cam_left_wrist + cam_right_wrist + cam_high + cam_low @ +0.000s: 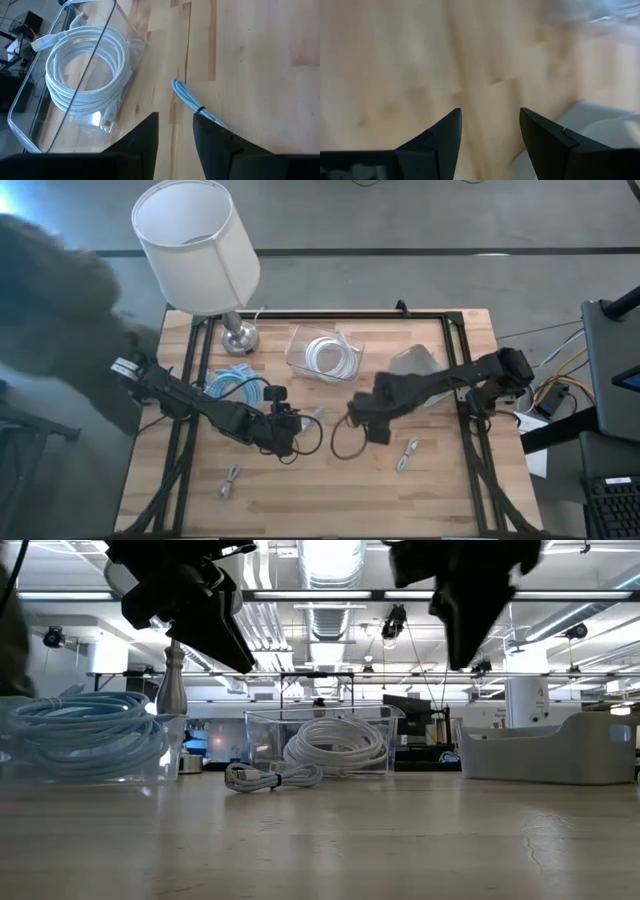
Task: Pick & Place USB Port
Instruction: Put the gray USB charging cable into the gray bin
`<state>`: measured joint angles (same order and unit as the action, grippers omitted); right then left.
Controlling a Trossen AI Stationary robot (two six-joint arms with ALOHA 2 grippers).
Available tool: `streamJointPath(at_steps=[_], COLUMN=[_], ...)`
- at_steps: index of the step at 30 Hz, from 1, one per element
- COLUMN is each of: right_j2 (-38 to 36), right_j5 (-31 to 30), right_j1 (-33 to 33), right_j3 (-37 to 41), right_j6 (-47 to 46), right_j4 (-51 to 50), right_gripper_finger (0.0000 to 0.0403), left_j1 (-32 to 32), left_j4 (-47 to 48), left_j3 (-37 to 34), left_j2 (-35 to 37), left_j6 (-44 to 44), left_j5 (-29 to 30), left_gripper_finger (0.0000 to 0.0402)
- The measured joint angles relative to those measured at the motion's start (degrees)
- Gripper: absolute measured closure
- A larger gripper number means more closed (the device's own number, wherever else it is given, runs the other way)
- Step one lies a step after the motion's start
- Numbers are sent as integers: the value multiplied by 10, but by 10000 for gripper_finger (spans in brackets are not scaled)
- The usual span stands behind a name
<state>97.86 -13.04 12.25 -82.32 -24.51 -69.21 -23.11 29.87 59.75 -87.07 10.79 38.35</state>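
So far nothing looks picked up: both grippers hang above the surface (440, 500) with nothing between their fingers.

Taking the clear bin (325, 353) with the white coil (335, 356) as the landmark, the left gripper (288, 423) sits toward the near edge and a little left of it. Its wrist view shows the fingers (142, 145) parted by a modest gap, with a small pale-blue cable (197, 106) lying loose on the wood just past them, beside the bin (75, 85). That cable (313, 414) seems the likeliest task piece, though no frame shows a connector plainly enough to call it the USB part.

The right gripper (362, 420) is near and slightly right of the bin, with its own dark cable loop (345, 442) hanging from it. Its fingers (440, 140) are partly open over bare wood; that view is smeared, so the arm seems to be in motion.

Farther from the bin, two more small bundles lie toward the near edge, one to the left (230, 480) and one to the right (408, 454). A blue coil (235, 385) sits left of the bin, a grey tray (415, 365) right of it, and a lamp (197, 245) stands behind and left.

By my reading the task is at its start: approach only, with grasp, carry and placement all left.
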Motion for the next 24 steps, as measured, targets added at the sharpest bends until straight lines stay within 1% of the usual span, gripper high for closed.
streamJointPath(at_steps=[5, 13, 19, 24], right_j2=[0, 0, 0, 0], right_j5=[70, 148, 156, 153], right_j1=[46, 117, 164, 190], right_j3=[26, 95, 152, 198], right_j6=[0, -10, -5, 24], right_j4=[2, 6, 36, 78], right_gripper_finger=[207, 209, 209, 209], left_j1=[0, 0, 0, 0], left_j4=[0, 0, -1, -4], left_j3=[0, 0, 0, 0], left_j2=[0, 0, 0, 0], left_j6=[0, 2, 4, 5], left_j5=[0, 0, 0, 2], left_gripper_finger=[278, 278, 278, 278])
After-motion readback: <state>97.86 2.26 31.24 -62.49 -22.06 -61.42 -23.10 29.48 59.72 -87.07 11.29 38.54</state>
